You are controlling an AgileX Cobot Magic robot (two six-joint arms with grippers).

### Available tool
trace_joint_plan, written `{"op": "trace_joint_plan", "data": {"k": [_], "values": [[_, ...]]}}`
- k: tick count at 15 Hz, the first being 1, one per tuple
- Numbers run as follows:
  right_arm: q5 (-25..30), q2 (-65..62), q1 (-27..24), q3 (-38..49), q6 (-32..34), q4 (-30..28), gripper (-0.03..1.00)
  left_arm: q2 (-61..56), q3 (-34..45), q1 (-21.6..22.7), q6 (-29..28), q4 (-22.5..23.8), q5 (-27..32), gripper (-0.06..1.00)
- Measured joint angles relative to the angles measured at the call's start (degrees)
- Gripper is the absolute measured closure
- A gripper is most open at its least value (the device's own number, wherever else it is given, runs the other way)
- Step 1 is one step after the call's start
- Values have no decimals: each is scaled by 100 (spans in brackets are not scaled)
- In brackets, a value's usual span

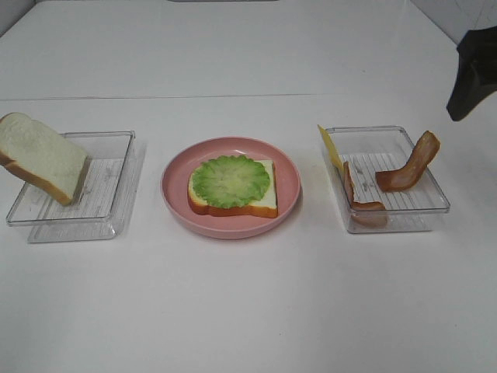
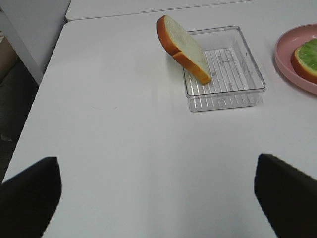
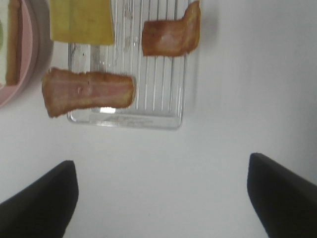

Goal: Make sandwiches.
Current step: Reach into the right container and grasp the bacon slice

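Closest to me the white table [image 1: 248, 311] is bare, and both grippers hang over that stretch. The left gripper [image 2: 156, 166] has its dark fingers [image 2: 29, 193] spread about as wide as they go, with nothing between them but tabletop. The right gripper [image 3: 161, 161] is spread just as wide and holds nothing either. Further in, three things stand in a row across the table. On the left is a clear left tray [image 1: 116, 194], with the leaning bread slice [image 1: 43, 155] propped at a tilt over its outer wall, lower end down inside and upper end sticking out past the rim. In the middle is a pink plate [image 1: 175, 194], and on it lies the sandwich so far: the plated bread slice [image 1: 233, 208] lying flat, brown crust toward me, with the round green lettuce leaf [image 1: 231, 180] flat on top and covering most of it. On the right is a clear right tray [image 1: 423, 183]; the near bacon strip [image 1: 365, 203] is draped along its plate-side wall at the near corner; the yellow cheese slice [image 1: 329, 148] stands on edge against that same wall further back, its top corner above the rim; the far bacon strip [image 1: 410, 167] bends up against the opposite wall, its end over the rim. Past that tray, at the right edge of the high view, a dark piece of the right arm [image 1: 472, 74] juts in.
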Motion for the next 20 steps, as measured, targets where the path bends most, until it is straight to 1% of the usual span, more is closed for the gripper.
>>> {"op": "trace_joint_plan", "data": {"k": [2, 3, 4, 5, 6, 9, 13, 15, 17, 18, 20], "values": [[40, 722, 0, -682, -160, 0, 8, 0, 0, 0, 0, 0, 0, -4], [74, 911, 0, -871, -218, 0, 8, 0, 0, 0, 0, 0, 0, -4], [223, 1444, 0, -1415, -361, 0, 8, 0, 0, 0, 0, 0, 0, -4], [281, 1587, -11, -1553, -401, 0, 8, 0, 0, 0, 0, 0, 0, -4], [453, 2229, -132, -2149, -544, 132, 8, 0, 0, 0, 0, 0, -6, -4], [579, 2871, -441, -2762, -636, 424, 8, 0, 0, 0, 0, 0, -6, -4], [630, 3335, -716, -2922, -693, 619, 8, 0, 0, 0, 0, 0, -6, -4], [630, 3552, -745, -2922, -699, 791, 8, 0, 0, 0, 0, 0, -6, -4], [630, 3701, -745, -2922, -745, 968, 12, 0, 0, 0, 0, 0, -6, -4], [630, 3833, -745, -2922, -768, 997, 19, 0, 0, 0, 0, 0, -6, -4], [630, 3873, -745, -2922, -796, 997, 21, 0, 0, 0, 0, 0, -6, -4]]}}
